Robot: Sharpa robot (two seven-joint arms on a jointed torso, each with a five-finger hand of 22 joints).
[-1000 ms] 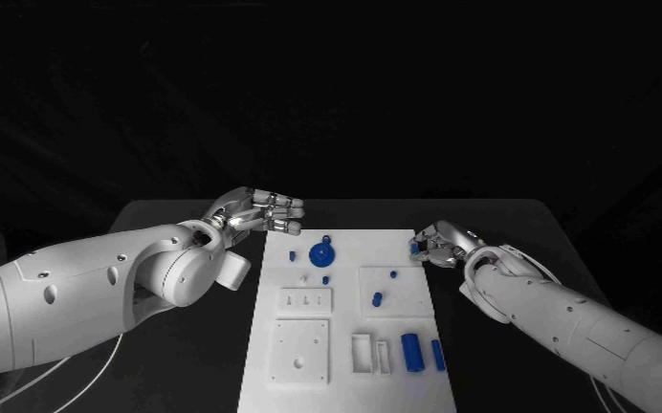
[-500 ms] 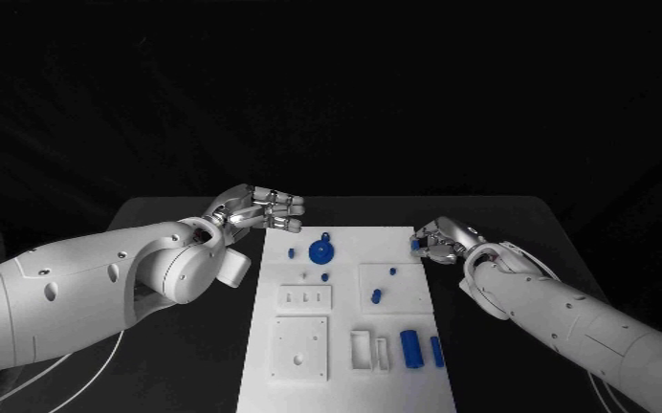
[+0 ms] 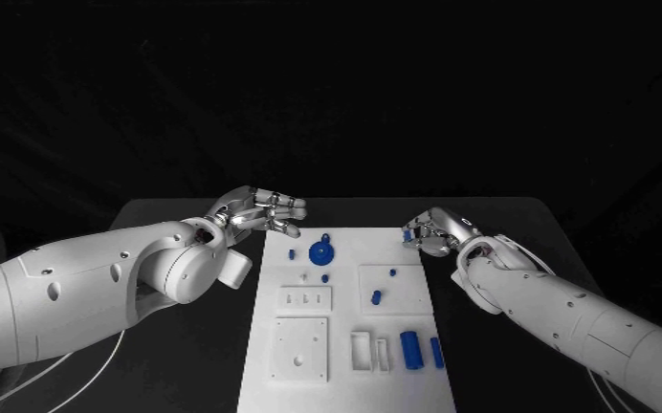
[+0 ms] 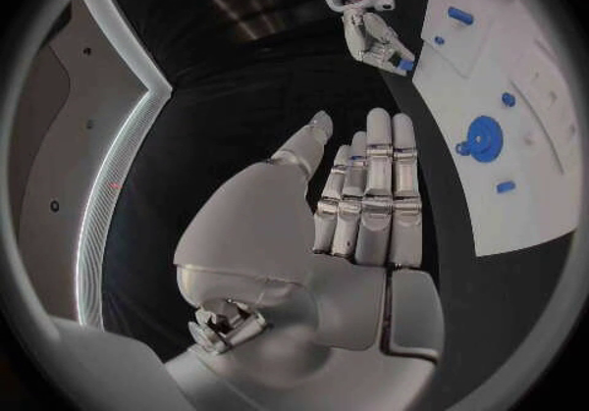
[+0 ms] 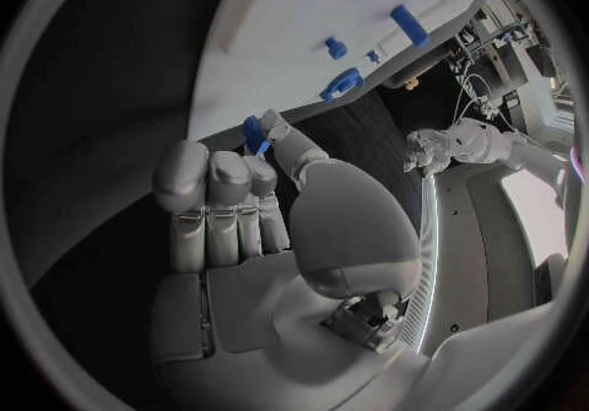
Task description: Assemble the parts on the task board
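The white task board (image 3: 345,375) lies in the middle of the black table. My right hand (image 3: 434,231) hovers at the board's far right corner and pinches a small blue part (image 3: 408,235) between thumb and finger; the right wrist view shows that part (image 5: 254,132) at the fingertips. My left hand (image 3: 259,210) is off the board's far left corner, fingers stretched out side by side, holding nothing (image 4: 356,215). On the board are a round blue disc (image 3: 321,255), two blue cylinders (image 3: 409,348) near the front right, and several small blue pieces (image 3: 377,295).
White raised blocks (image 3: 303,300) and slots (image 3: 362,351) stand on the board. Bare black table (image 3: 511,231) runs along both sides of the board. My left forearm (image 3: 124,279) lies over the table's left part.
My right hand has risen a little and drawn toward the board's far right corner, still pinching the small blue part. The left hand has hardly moved.
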